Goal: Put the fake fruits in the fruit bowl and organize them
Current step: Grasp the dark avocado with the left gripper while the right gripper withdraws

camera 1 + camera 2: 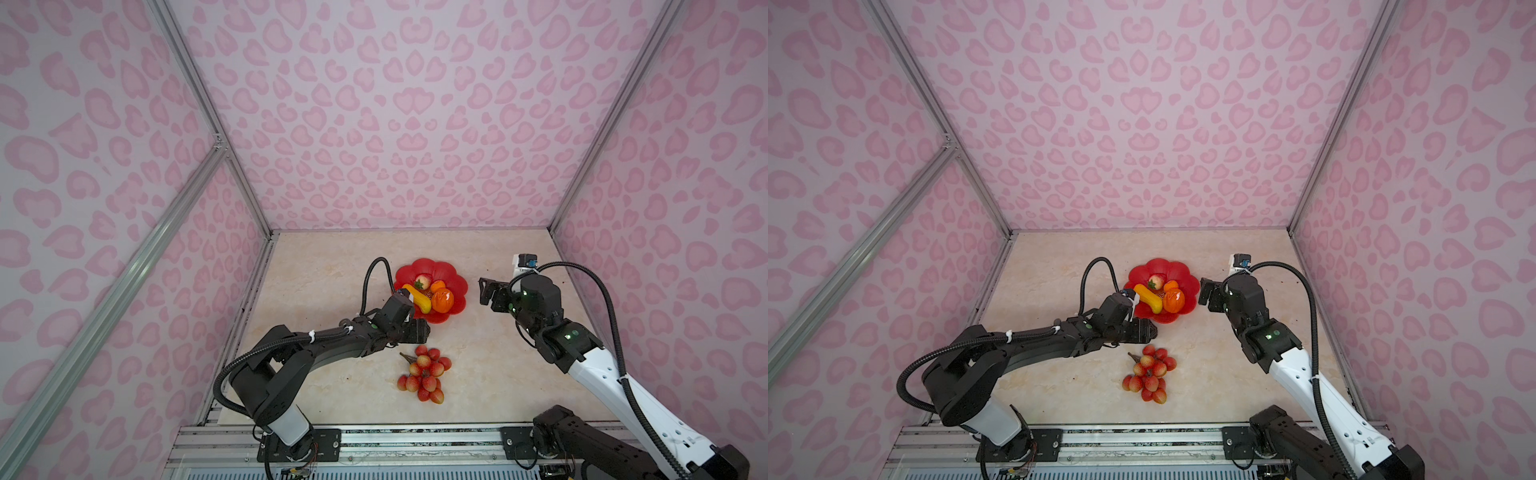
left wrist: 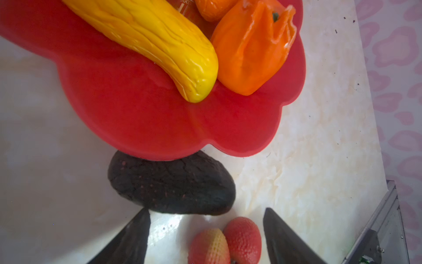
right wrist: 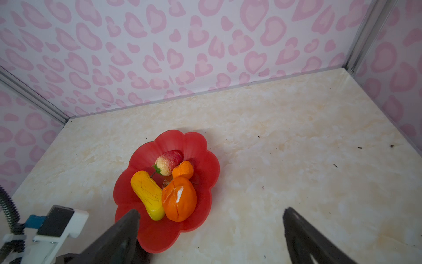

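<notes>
Marbled tabletop [image 2: 308, 160]: pebbly oval [image 2: 171, 185] beside scalloped bowl [image 2: 137, 114]; left tool [image 2: 206, 210], right tool [image 3: 211, 210] gape empty

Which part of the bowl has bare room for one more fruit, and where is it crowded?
Free: the bowl's far petals behind the strawberry, and its near rim before the yellow fruit. Crowded: the centre, around the large orange, and the table between bowl and berry bunch, where the dark fruit lies.

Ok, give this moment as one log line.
bowl: strawberry, yellow fruit, small orange, large orange; table: avocado, berry bunch; left claw open; right claw open
</notes>
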`<act>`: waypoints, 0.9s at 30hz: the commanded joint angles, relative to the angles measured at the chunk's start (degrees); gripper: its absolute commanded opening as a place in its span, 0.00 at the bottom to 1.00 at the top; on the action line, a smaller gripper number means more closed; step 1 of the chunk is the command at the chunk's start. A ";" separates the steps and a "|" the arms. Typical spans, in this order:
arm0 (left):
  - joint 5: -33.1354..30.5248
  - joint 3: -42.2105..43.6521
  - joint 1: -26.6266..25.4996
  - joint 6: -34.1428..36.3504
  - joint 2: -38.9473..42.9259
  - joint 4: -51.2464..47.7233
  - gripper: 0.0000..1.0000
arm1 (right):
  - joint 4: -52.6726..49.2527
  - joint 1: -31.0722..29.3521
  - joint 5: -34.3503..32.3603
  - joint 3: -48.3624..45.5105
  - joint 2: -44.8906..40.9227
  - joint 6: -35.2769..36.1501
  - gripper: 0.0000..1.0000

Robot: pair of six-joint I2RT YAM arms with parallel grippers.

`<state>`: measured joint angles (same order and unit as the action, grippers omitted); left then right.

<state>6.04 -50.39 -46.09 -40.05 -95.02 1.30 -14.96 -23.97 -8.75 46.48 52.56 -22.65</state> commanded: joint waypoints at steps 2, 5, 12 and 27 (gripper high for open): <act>-1.47 -1.33 0.11 -2.65 -1.91 -0.50 0.79 | -2.21 0.89 0.51 -0.64 -2.91 0.93 0.97; -2.08 -2.38 0.11 -3.27 -3.15 -0.92 0.80 | -2.72 1.70 1.15 -1.14 -4.83 1.12 0.97; -2.17 -4.09 0.09 -5.46 -5.86 -1.10 0.81 | -3.40 3.55 2.90 -2.44 -6.89 1.28 0.97; -2.49 -5.55 0.09 -2.74 -7.98 -0.26 0.77 | -3.49 4.44 4.58 -3.00 -8.08 0.77 0.97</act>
<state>4.03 -55.70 -46.09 -43.40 -102.48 0.08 -18.41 -19.59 -4.49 43.88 44.71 -21.89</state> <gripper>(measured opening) 0.782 0.977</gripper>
